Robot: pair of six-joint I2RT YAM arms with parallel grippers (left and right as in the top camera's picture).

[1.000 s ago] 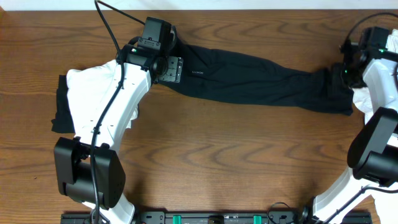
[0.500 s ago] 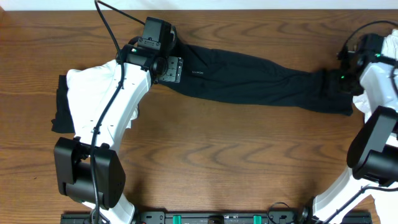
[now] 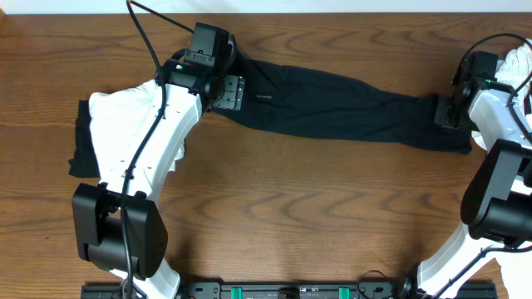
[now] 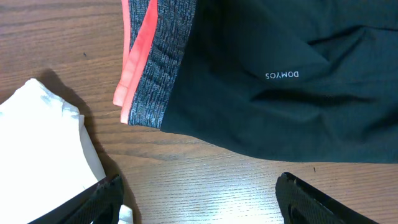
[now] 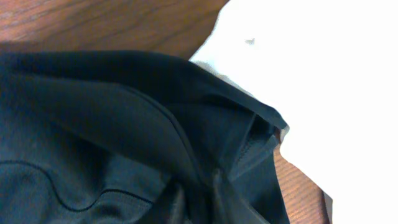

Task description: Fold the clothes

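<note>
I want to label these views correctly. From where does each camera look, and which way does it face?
Overhead: above the table, looking straight down on the black trousers; the left arm and right arm show.
Left wrist: low over the waistband, facing down; the left fingers show, apart.
Right wrist: close on the leg end; the right fingers cannot be made out.
Shared: all show the trousers.

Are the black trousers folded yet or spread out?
Spread out: the black trousers lie stretched full length across the table, waistband at one end.

white arms (image 3: 116,133); black joints (image 3: 116,232); black cables (image 3: 143,143)
</note>
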